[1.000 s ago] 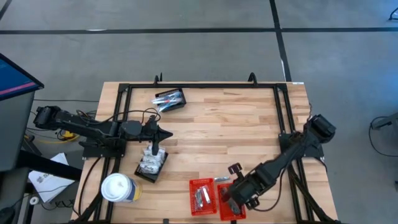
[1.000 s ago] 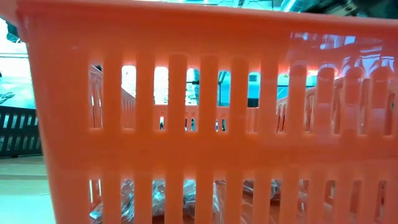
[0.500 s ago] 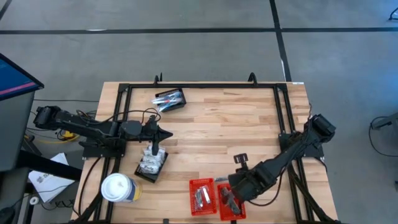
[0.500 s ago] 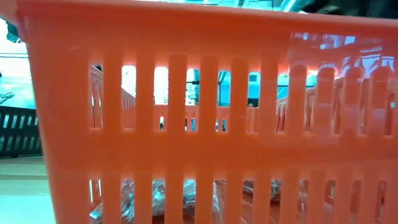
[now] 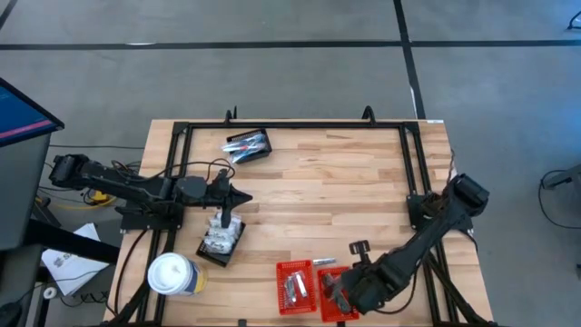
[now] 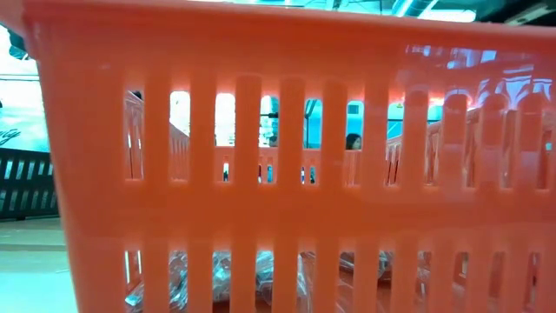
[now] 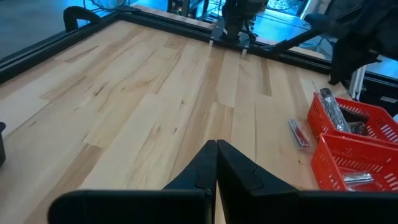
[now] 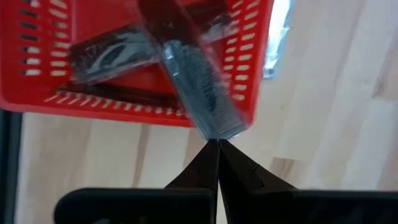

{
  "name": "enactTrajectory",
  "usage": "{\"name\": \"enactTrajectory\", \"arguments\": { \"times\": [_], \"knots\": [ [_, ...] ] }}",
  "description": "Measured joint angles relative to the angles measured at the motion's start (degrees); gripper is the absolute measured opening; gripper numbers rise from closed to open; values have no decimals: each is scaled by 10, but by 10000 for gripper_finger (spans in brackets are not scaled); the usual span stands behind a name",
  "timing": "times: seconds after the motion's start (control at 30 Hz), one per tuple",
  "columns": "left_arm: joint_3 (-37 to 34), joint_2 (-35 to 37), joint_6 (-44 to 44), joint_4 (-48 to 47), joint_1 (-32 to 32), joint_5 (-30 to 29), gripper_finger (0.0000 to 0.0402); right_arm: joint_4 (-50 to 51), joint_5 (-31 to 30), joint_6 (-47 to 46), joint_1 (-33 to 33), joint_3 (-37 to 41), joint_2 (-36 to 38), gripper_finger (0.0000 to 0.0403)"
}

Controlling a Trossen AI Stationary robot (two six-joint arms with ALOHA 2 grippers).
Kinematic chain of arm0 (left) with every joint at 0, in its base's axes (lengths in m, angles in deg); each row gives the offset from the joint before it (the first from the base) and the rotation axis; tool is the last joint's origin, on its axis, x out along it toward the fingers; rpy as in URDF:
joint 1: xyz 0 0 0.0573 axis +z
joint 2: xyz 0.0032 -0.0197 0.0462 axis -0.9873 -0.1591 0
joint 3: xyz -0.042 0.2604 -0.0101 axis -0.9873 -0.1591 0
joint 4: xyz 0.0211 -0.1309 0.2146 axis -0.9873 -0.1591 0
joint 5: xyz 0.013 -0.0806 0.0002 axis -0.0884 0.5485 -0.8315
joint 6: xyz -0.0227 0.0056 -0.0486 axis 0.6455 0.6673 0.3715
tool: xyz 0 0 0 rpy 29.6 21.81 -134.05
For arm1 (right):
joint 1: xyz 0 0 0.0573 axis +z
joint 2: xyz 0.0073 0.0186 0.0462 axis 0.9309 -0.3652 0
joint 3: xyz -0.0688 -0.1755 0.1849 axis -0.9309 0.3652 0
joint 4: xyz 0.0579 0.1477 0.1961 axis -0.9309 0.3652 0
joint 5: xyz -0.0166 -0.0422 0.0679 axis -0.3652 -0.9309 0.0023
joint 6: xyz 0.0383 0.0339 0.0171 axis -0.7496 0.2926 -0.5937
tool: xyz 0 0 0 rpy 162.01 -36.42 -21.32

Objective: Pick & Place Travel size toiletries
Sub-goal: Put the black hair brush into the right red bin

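Baskets: two red (image 5: 295, 289), two black (image 5: 249, 146).

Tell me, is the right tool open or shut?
Shut on nothing: the right tool is empty above the red basket.

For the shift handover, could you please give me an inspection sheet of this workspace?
Surface: wooden table, black frame round it.
Job's things: toiletries in two black baskets and two red baskets; one thin wrapped item loose beside the red ones.
Clutter: white lidded cup at the table's corner.
Grippers: left gripper shut, empty, over the packet-filled black basket; right gripper shut, empty, over a red basket.
Cables: cable looped along the left arm.
Surroundings: grey floor, screen beside the table.
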Motion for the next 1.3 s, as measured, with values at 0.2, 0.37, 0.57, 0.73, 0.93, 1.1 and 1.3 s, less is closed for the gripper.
{"name": "enactTrajectory", "arguments": {
  "times": [0.2, 0.37, 0.57, 0.73, 0.93, 1.1, 1.3],
  "knots": [
    [0, 0, 0, 4, -4, 0, 1, -3, 7, 15, -13, 0, -9, 0],
    [0, 0, -1, 4, -4, 0, 1, -6, 8, 23, -14, 0, -9, 0],
    [0, 0, -2, 4, -4, 0, 1, 36, 6, -13, -7, 0, -9, 0],
    [0, 0, -2, 4, -4, -1, 1, -19, 5, 21, -16, 0, -9, 0],
    [0, 0, -2, 4, -4, -1, 1, -32, 5, 38, -17, 0, -9, 0],
    [0, 0, -2, 4, -4, -1, 1, 12, -9, -5, -11, 0, -5, 0],
    [0, 0, -2, 4, -4, -1, 1, -4, -4, 2, -18, 0, -10, 0]
  ]
}}
